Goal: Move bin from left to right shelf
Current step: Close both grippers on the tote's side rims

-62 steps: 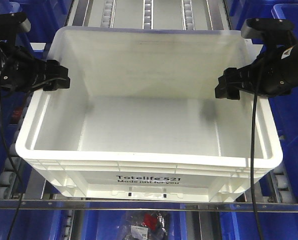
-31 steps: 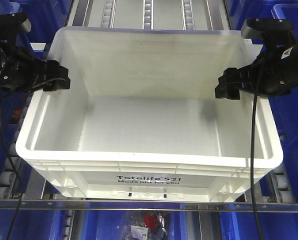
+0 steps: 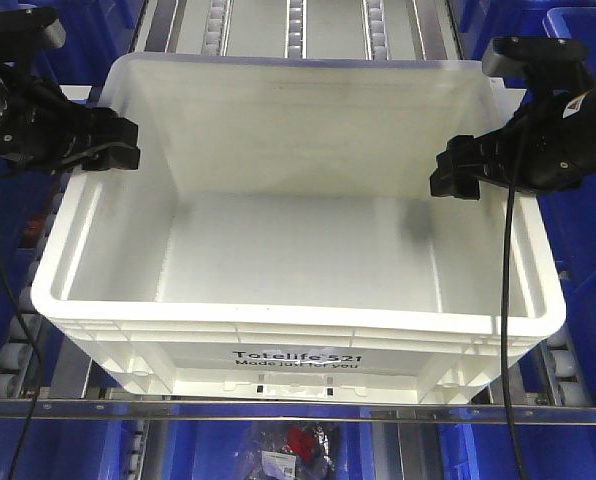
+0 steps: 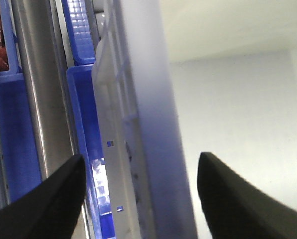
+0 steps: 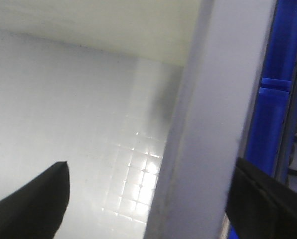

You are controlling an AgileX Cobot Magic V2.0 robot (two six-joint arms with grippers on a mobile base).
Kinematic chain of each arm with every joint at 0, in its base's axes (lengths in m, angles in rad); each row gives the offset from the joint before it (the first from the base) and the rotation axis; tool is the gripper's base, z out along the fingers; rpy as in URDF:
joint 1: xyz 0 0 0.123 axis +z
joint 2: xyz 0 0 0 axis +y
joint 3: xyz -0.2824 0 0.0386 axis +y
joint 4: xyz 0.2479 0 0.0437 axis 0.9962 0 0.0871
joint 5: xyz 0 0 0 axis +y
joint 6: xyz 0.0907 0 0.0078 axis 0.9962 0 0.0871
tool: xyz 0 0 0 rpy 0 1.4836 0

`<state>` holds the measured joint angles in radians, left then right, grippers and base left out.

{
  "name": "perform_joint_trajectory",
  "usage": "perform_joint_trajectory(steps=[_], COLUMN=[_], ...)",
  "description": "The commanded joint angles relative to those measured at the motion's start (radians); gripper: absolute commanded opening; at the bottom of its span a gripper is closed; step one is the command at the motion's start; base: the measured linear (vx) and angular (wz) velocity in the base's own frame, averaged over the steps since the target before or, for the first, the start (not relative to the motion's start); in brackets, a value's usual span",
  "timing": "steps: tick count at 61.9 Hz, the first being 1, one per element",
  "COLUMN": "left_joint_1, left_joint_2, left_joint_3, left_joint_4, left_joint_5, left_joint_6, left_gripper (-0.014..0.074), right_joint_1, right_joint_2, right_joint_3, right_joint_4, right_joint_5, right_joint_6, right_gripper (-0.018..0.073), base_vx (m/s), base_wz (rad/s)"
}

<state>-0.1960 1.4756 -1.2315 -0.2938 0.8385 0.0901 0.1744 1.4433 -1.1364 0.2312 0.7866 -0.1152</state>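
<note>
— Only the left gripper [image 3: 111, 147] has moved since a moment ago. It now sits a touch farther back along the left rim of the bin [image 3: 298, 322]. The right gripper [image 3: 456, 172] and the bin itself are just where they were.

— Has the left one got hold of it?

— No. Its wrist camera shows its fingers [image 4: 54, 204] standing apart, one outside the left wall and one inside. There's a gap on both sides of the wall.

— And the right?

— No again. Its fingers [image 5: 34, 209] are spread wide with the right rim running up between them. One hangs over the bin's floor and the other is out toward the blue bins [image 5: 278, 59]. Only the outer one looks to be right up against the plastic.

— So where is the bin sitting?

— It sits level on the shelf's roller tracks [image 3: 295, 25], with its printed front wall right up at the metal rail [image 3: 278, 408]. The blue bins crowd it on both sides, and more of them sit below the rail.

— Is that the left shelf or the right one?

— I can't tell from what I'm seeing.

— What are the arms doing?

— Both reach in from the sides at about the same height, and their black cables hang down past the bin's corners.
</note>
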Motion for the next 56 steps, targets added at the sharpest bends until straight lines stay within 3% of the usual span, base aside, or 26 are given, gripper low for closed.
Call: perform_joint_trajectory(steps=[1,39,56], left_joint_1=[-0.008,-0.008,-0.008], left_joint_2=[-0.033,-0.033,-0.033], left_joint_3=[-0.035,-0.035,-0.035], left_joint_4=[-0.030,-0.031,-0.068], left_joint_5=[-0.028,-0.032,-0.050], left_joint_6=[-0.004,0.003,0.026], left_gripper=[0.0447,0.0447,0.0447], right_joint_1=[-0.002,-0.002,-0.002], right_joint_2=[-0.028,-0.028,-0.028], right_joint_3=[-0.032,-0.032,-0.032], right_joint_4=[0.011,0.015,0.015], right_joint_5=[-0.045,-0.044,-0.045], right_joint_6=[-0.008,-0.007,-0.007], right_gripper=[0.0593,0.0593,0.0593], base_vx=[0.00,0.00,0.00], base_wz=[0.00,0.00,0.00])
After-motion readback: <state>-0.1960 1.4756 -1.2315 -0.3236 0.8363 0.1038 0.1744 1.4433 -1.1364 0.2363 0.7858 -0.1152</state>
